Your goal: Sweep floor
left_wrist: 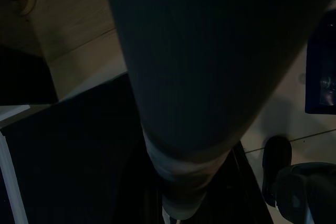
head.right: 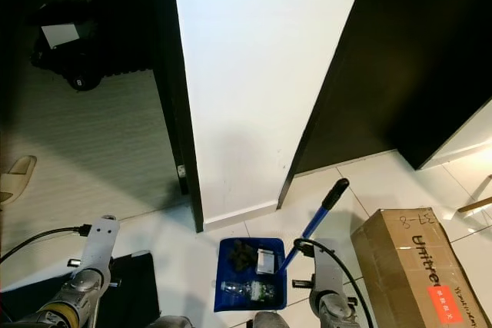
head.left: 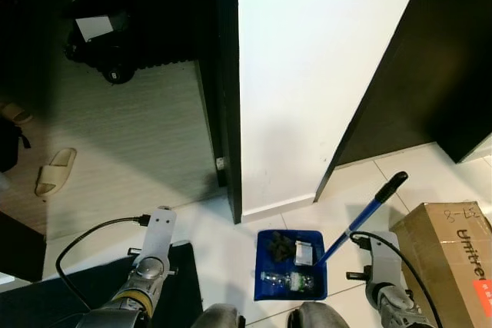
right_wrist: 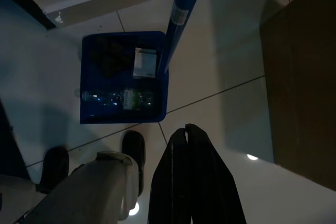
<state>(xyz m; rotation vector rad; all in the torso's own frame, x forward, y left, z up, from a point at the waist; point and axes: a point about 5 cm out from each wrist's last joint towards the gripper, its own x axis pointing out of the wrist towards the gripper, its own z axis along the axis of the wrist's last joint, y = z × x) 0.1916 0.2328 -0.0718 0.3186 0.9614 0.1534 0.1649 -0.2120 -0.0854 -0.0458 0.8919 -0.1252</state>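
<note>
A blue dustpan [head.left: 265, 282] stands on the white tile floor just before my feet. It holds a clear plastic bottle [head.left: 290, 281], a dark clump of debris [head.left: 280, 247] and a small white packet [head.left: 303, 252]. Its blue handle [head.left: 355, 225] slants up to the right and ends in a black grip [head.left: 392, 183]. The dustpan [right_wrist: 92, 77] lies ahead of my right gripper [right_wrist: 186, 132], which hangs shut and empty above the tiles. My left arm [head.left: 151, 263] hangs idle at the left, and its wrist view is dark.
A cardboard box [head.left: 453, 255] stands close on the right. A white wall end [head.left: 307, 74] rises ahead between dark door frames. On my left lie a black mat [head.left: 115, 282], wood flooring with a beige slipper [head.left: 55, 170], and black objects [head.left: 108, 44] farther back.
</note>
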